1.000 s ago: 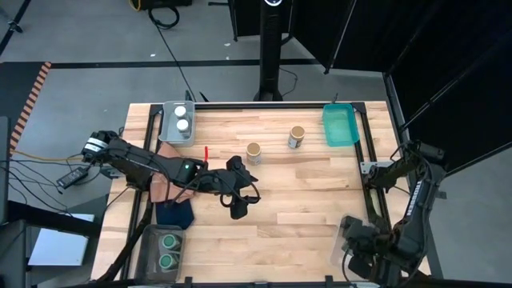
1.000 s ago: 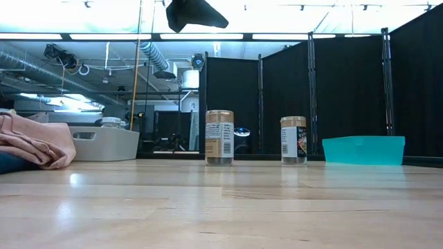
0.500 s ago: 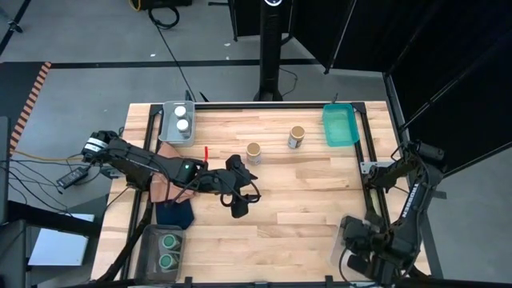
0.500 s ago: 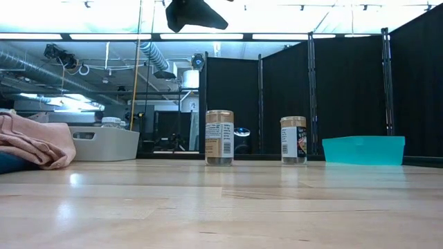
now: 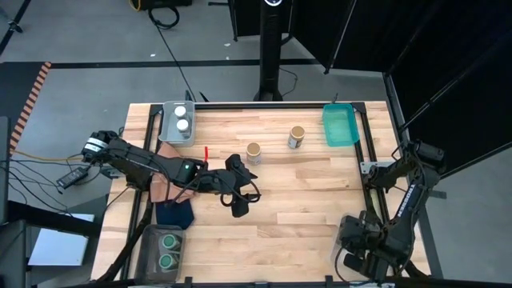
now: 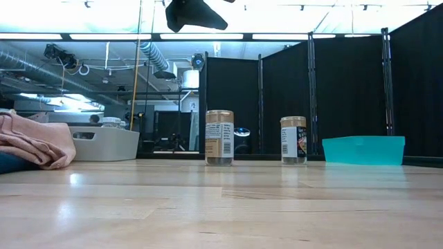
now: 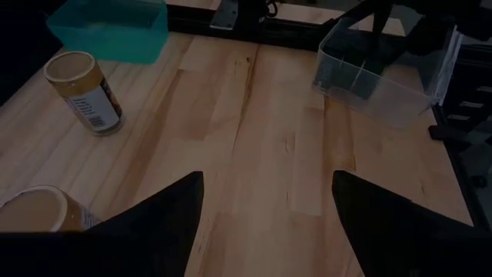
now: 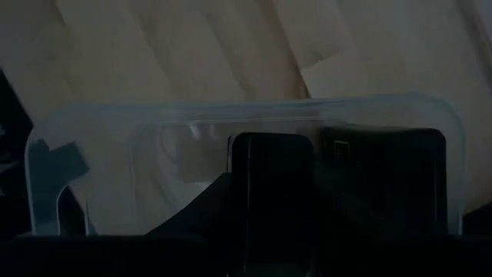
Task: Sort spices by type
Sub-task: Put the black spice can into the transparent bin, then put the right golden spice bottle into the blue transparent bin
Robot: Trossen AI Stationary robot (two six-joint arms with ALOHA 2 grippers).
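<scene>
The wooden table (image 5: 304, 200) carries everything, with the left arm stretched from its left edge toward the middle and the right arm folded down at the near right corner. The left gripper (image 5: 238, 204) hangs above the table's centre with its jaws spread wide and nothing between them; in the left wrist view its two dark fingers (image 7: 165, 211) frame bare wood. The right gripper (image 5: 358, 244) sits low over the clear bin (image 5: 342, 238) at the near right corner, jaws part open. A brown cloth (image 5: 164, 182) and a navy cloth (image 5: 174, 214) lie by the left edge. A teal tray (image 5: 339, 126) rests at the far right corner, a grey bin (image 5: 165, 120) at the far left corner holds two white-lidded jars (image 5: 182, 118), and a clear tub (image 5: 152, 240) at the near left corner holds two green-lidded jars (image 5: 167, 250). Two tan-lidded jars stand upright on the far half of the table, apart from each other: one (image 5: 254, 153) near the left gripper, the other (image 5: 297, 138) nearer the teal tray. A small red object (image 5: 206, 153) lies beside the brown cloth.
</scene>
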